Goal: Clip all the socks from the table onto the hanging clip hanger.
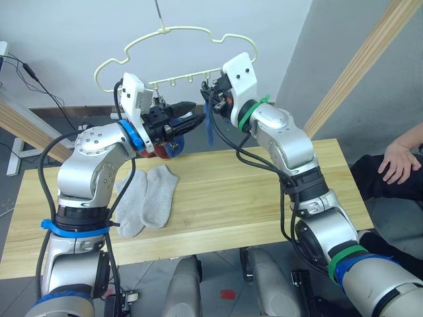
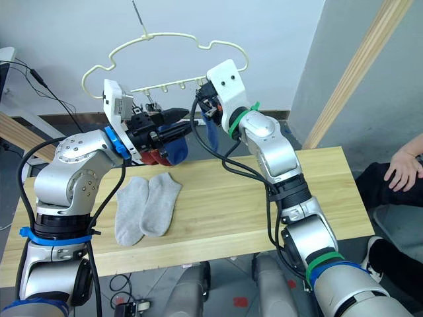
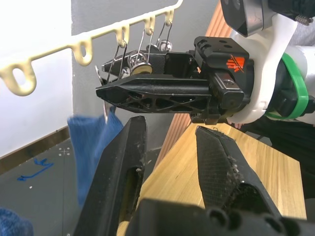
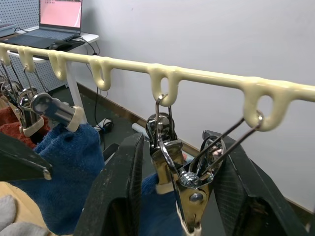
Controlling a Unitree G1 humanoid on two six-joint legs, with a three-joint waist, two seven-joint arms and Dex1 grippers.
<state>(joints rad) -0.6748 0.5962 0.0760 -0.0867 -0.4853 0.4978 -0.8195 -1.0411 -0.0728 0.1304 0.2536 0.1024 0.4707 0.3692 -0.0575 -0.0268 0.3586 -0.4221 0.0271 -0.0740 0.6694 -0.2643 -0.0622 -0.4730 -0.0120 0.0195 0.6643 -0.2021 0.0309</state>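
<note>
The pale yellow clip hanger (image 1: 178, 30) hangs above the far edge of the table (image 1: 251, 191). Two light grey socks (image 1: 147, 198) lie side by side on the table's left part. A rust red sock (image 2: 151, 156) and a blue sock (image 2: 175, 152) hang from clips behind my left gripper (image 1: 197, 113), which is open and empty just below the clip row. My right gripper (image 4: 172, 140) is open, its fingers either side of a metal clip (image 4: 167, 157). Another blue sock (image 1: 209, 129) dangles under that clip.
A light-wood pole (image 1: 357, 66) slants up at the right, and another pole (image 1: 20, 125) is at the left. A person's hand (image 1: 400, 162) rests beyond the table's right end. A laptop (image 4: 54, 19) sits on a desk in the background.
</note>
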